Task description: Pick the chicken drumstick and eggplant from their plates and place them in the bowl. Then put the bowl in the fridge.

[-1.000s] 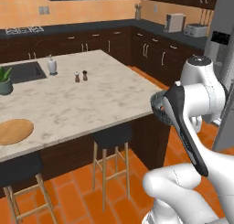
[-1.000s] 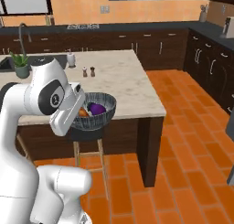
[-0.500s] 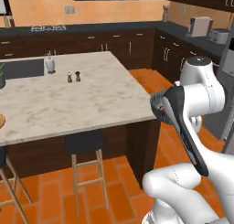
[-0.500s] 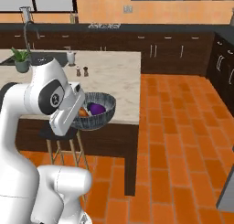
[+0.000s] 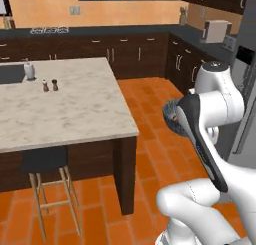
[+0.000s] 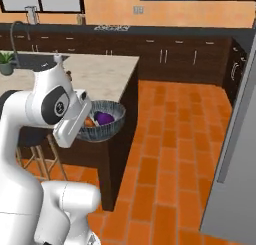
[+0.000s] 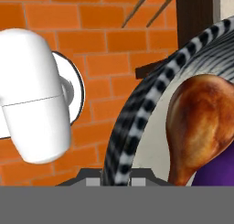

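Held the round dark grey speckled bowl (image 6: 101, 121) in the air off the near right corner of the pale marble island countertop (image 5: 75, 106), above the orange brick floor (image 6: 170, 139), with the two-finger gripper (image 7: 116, 179) clamped tight on the bowl's near rim. Carried inside it the roasted orange-brown chicken drumstick (image 7: 201, 125) and, touching it, the glossy dark purple eggplant (image 6: 104, 118). Stood near the tall light grey fridge (image 6: 237, 154) at the right, its door apparently partly open, though hard to tell.

Bowl (image 6: 102, 121) held aloft — drumstick (image 7: 201, 127), eggplant (image 6: 104, 118) inside.
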